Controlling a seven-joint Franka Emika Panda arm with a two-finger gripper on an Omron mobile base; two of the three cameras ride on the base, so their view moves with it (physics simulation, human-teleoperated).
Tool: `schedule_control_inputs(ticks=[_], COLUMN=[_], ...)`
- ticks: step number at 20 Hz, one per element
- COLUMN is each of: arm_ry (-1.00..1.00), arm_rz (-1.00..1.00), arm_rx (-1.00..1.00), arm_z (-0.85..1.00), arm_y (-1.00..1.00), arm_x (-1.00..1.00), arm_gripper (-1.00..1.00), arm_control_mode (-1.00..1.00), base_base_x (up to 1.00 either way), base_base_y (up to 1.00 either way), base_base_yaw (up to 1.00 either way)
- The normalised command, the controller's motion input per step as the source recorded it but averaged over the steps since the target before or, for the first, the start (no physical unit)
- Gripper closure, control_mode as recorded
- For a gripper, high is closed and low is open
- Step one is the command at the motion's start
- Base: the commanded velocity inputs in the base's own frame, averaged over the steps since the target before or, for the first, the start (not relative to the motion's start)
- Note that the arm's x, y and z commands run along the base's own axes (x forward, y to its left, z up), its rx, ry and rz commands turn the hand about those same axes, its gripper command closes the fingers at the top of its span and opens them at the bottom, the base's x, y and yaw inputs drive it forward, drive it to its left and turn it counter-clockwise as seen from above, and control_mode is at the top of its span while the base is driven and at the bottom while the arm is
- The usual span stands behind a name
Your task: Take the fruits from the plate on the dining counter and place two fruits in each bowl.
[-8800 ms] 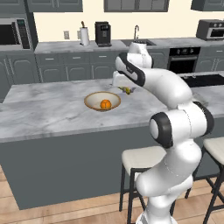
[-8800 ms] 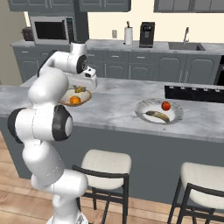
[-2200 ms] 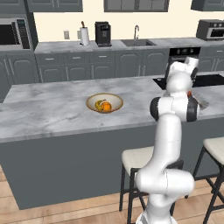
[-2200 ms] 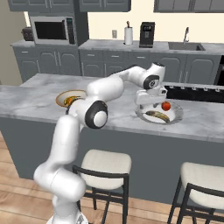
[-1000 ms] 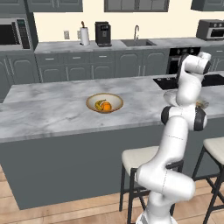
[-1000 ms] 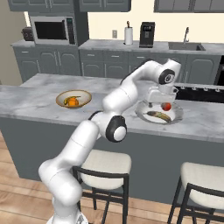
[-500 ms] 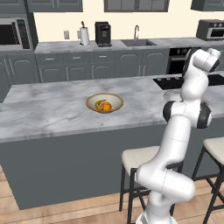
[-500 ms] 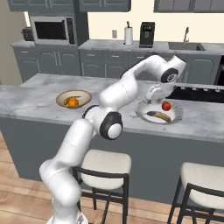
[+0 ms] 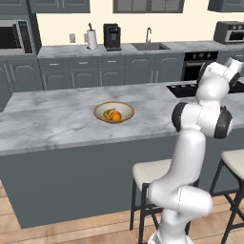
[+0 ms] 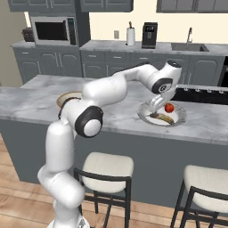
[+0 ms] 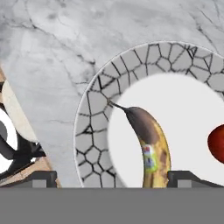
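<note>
On the dining counter (image 10: 111, 116) lies the plate (image 10: 147, 116), white with a grey cracked-pattern rim (image 11: 94, 127). It holds a spotted yellow banana (image 11: 151, 144) (image 10: 163, 118) and a round red fruit (image 11: 217, 142) (image 10: 169, 107). My gripper (image 11: 114, 178) (image 10: 155, 105) hangs just above the plate's left part, open, the banana's near end between its fingertips. To the left a tan bowl (image 9: 101, 111) holds an orange (image 9: 116, 116) and a yellow piece. In the right base view my arm hides most of that bowl (image 10: 63, 98).
Two stools (image 10: 106, 168) (image 10: 205, 179) stand at the counter's near side. A dark cooktop (image 10: 198, 94) lies just behind the plate. The wall counter at the back carries a sink (image 9: 148, 46), a coffee machine (image 9: 112, 36) and a microwave (image 10: 52, 30).
The hand has come down a little over the plate with its jaws still open. The banana and the red fruit have not moved; the yellow piece has been put into the bowl.
</note>
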Motion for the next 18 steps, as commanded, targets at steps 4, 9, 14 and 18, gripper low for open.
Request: schedule_control_inputs(ticks=[4, 9, 14, 18], arm_ry=[0.28, 0.14, 0.13, 0.12], arm_rz=[-0.08, 0.0, 0.0, 0.0], arm_rx=[-0.01, 0.0, 0.0, 0.0], arm_z=[0.16, 0.0, 0.0, -0.06], arm_y=[0.02, 0.0, -0.28, -0.51], arm_x=[0.35, 0.6, 0.63, 0.39], arm_gripper=[-1.0, -1.0, -1.0, -1.0], arm_control_mode=[-1.0, -1.0, -1.0, -1.0], base_base_x=[0.0, 0.0, 0.0, 0.0], base_base_y=[0.0, 0.0, 0.0, 0.0], base_base_yaw=[0.0, 0.0, 0.0, 0.0])
